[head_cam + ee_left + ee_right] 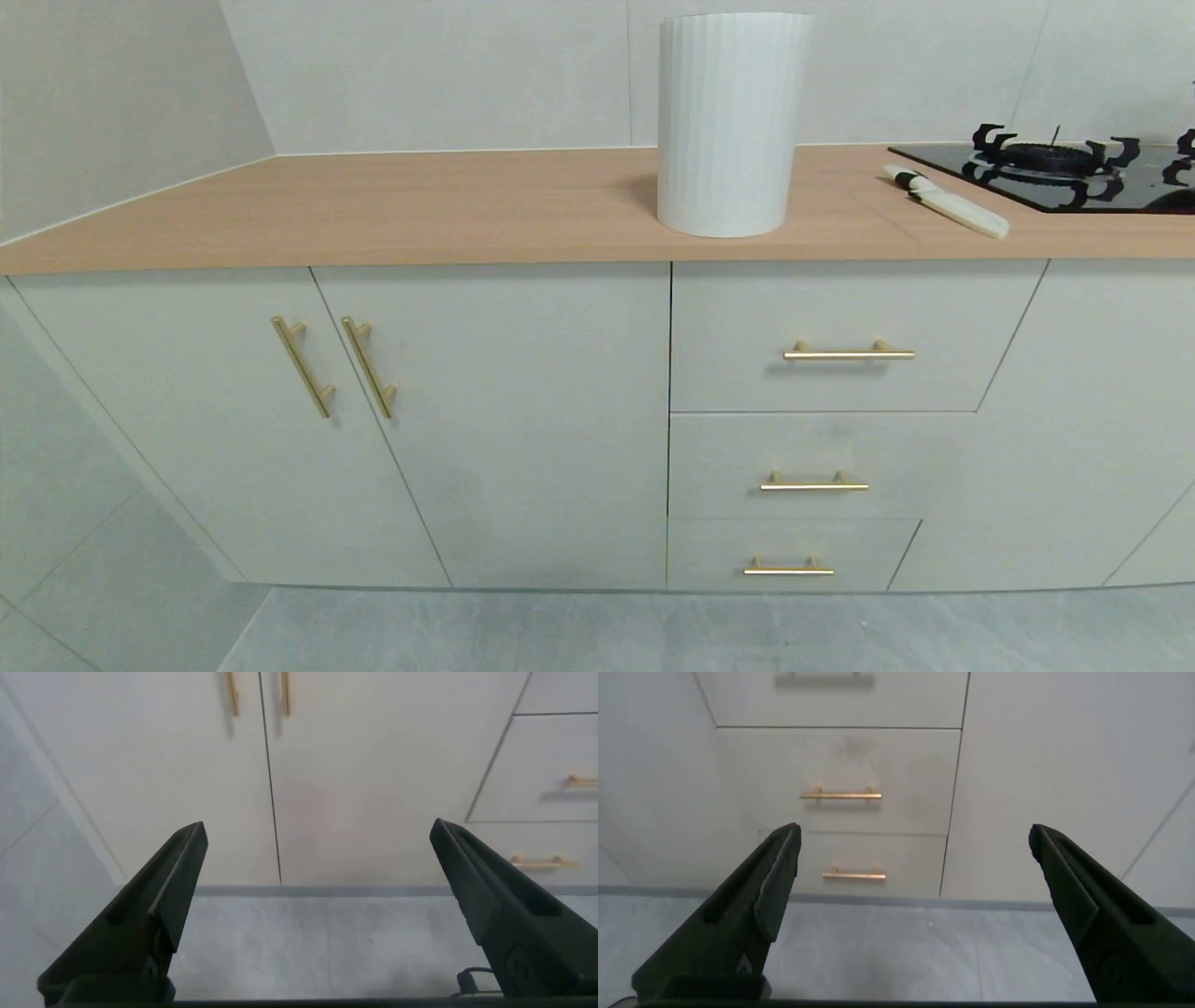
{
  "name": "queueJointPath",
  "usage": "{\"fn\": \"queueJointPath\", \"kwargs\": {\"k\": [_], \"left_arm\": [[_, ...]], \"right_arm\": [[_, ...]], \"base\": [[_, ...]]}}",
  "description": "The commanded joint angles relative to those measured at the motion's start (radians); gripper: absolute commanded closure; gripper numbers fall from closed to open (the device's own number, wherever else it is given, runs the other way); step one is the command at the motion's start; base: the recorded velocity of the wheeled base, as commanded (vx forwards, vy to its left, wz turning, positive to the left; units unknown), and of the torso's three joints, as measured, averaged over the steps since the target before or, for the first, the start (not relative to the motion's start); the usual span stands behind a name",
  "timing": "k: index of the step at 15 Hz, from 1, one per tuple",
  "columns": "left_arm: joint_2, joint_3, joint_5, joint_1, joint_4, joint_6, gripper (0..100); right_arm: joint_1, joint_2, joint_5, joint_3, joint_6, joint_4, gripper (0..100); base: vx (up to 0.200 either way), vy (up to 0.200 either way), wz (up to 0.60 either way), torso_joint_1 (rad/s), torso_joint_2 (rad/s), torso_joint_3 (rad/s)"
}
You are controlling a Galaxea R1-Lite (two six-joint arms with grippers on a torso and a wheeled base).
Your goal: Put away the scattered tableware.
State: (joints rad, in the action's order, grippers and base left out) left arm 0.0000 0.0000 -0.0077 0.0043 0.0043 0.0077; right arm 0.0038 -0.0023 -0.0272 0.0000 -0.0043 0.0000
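A: Jaws?
B: Left gripper wide open, holds nothing, low before cupboard doors. Right gripper ditto, facing drawers.
A: Tableware?
B: Knife flat on counter, just beside hob, w/ white canister near.
A: Unclear?
B: Hob cut off at edge.

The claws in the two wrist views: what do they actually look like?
The left claw and right claw look alike. Each has two matte black fingers, long and wedge-shaped, thick at the base and narrowing to blunt tips. No markings show.
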Motion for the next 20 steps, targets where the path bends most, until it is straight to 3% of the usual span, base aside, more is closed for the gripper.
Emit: {"fn": "queueJointPath", "kwargs": {"k": [1, 10, 20], "left_arm": [[0.0, 0.0, 0.0, 0.0, 0.0, 0.0, 0], [0.0, 0.0, 0.0, 0.0, 0.0, -0.002, 0], [0.0, 0.0, 0.0, 0.0, 0.0, -0.003, 0]], "right_arm": [[0.001, 0.002, 0.0, 0.0, 0.0, 0.0, 0], [0.001, 0.002, 0.0, 0.0, 0.0, 0.0, 0], [0.001, 0.002, 0.0, 0.0, -0.002, 0.0, 0]], "base": [[0.2, 0.0, 0.0, 0.002, 0.0, 0.002], [0.2, 0.0, 0.0, 0.002, 0.0, 0.001], [0.0, 0.0, 0.0, 0.0, 0.0, 0.0]]}}
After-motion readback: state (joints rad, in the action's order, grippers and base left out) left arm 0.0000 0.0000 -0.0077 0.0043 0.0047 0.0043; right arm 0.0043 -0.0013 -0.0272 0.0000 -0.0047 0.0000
